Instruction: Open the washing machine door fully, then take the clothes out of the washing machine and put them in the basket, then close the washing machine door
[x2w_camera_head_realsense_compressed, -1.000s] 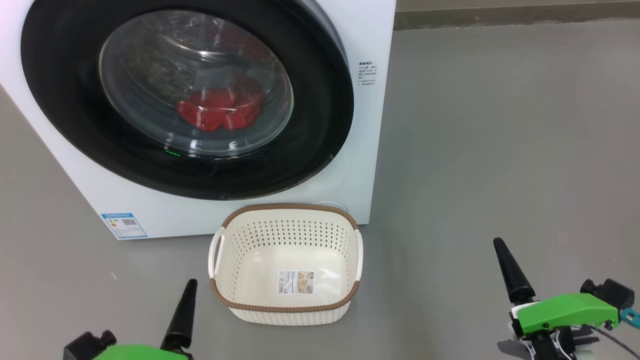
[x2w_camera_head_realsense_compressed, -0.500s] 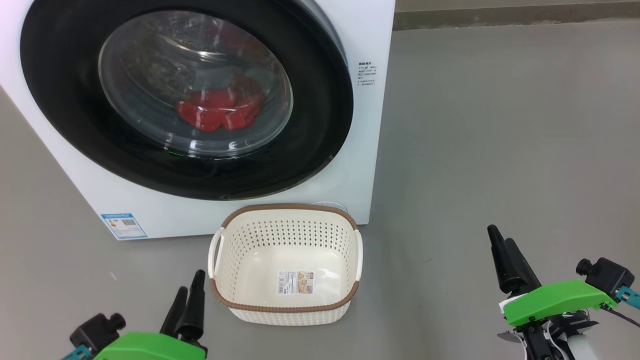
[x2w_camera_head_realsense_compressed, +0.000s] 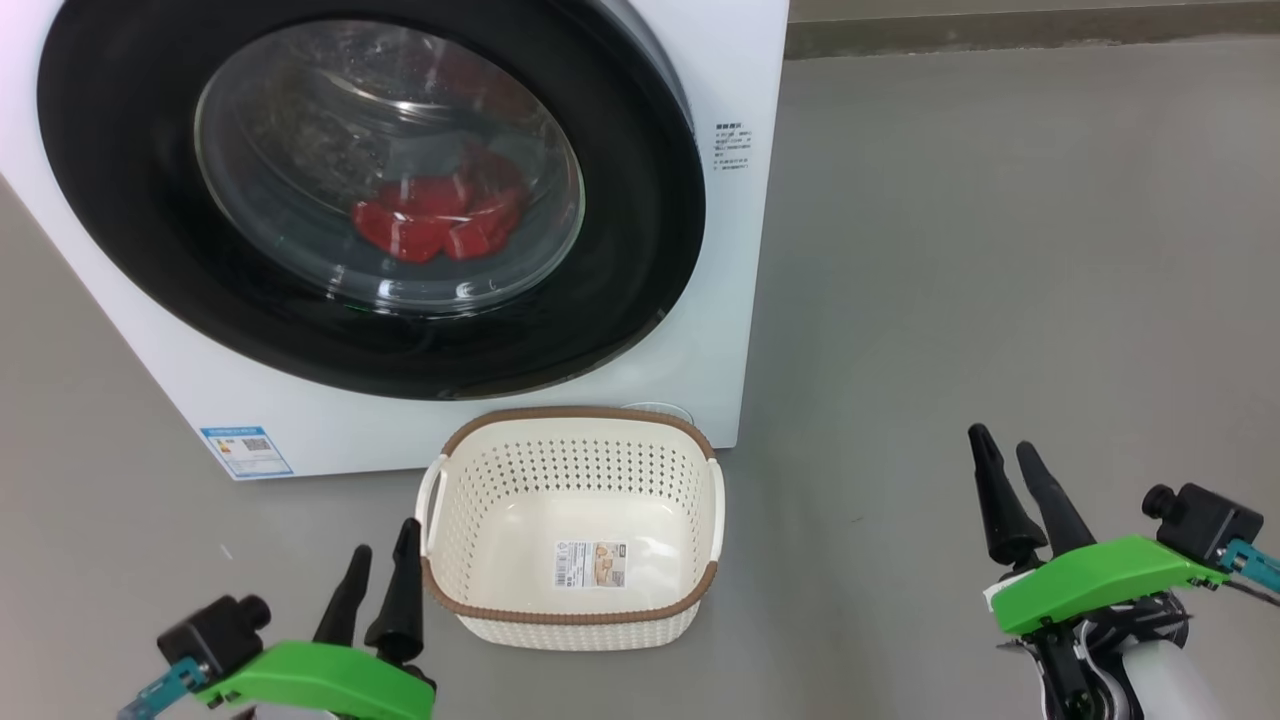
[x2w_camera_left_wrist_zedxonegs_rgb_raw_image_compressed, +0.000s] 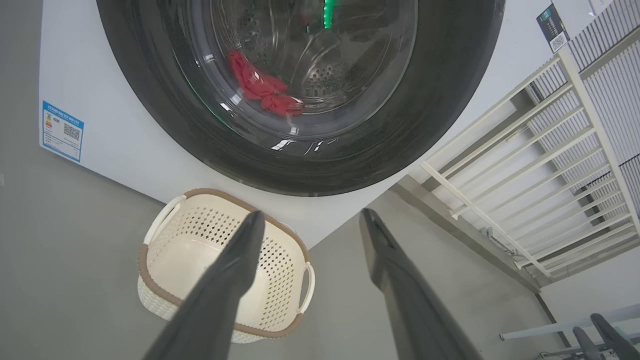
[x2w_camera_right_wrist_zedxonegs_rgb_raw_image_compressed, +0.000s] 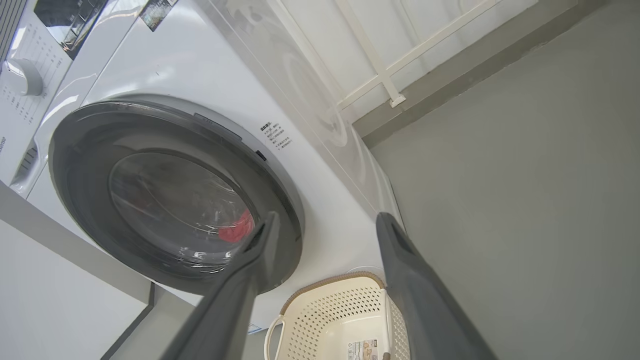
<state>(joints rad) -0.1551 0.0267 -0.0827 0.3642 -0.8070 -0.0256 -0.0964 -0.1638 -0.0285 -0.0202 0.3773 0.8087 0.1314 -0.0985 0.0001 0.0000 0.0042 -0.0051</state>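
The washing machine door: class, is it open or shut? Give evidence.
Shut. The washing machine door lies flush on the washing machine front; the clothes are seen through its glass.

Laundry corner, home or test room, can't tell: washer (x2w_camera_head_realsense_compressed: 742, 280) on bare grey floor (x2w_camera_head_realsense_compressed: 1000, 250), basket (x2w_camera_head_realsense_compressed: 575, 414) in front, white rail frame (x2w_camera_left_wrist_zedxonegs_rgb_raw_image_compressed: 492, 110) alongside.

white washer (x2w_camera_head_realsense_compressed: 745, 60) w/ glossy black door (x2w_camera_head_realsense_compressed: 640, 270), red clothes (x2w_camera_head_realsense_compressed: 430, 225); cream perforated basket (x2w_camera_head_realsense_compressed: 570, 470), brown rim.
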